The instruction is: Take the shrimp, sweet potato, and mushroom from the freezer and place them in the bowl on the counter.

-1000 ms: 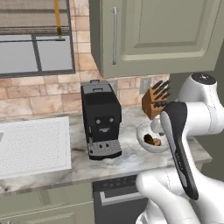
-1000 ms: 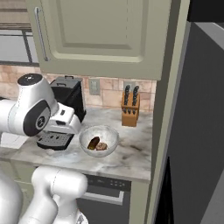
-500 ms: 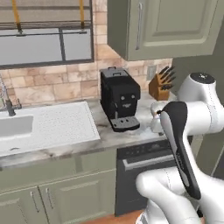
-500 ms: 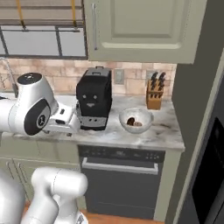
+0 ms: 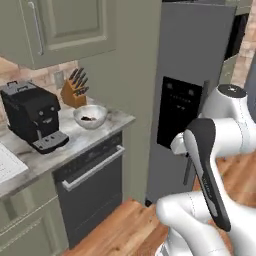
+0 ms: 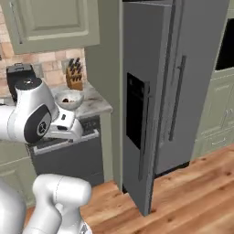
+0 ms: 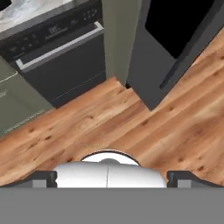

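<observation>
The hand (image 7: 111,178) was spread wide, holding nothing, pointed down at the wood floor (image 7: 131,131). The bowl (image 5: 90,116) sat well away on the bench (image 5: 111,121) (freezer (image 6: 157,87) ajar).

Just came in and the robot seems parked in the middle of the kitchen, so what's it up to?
It is between steps. The arm is folded in close, and its claw is open and empty, pointing down at the wooden floor. The bowl sits on the counter beside the knife block with something dark already in it. The freezer stands just ahead, its door slightly ajar, and nothing is being handled right now.
</observation>
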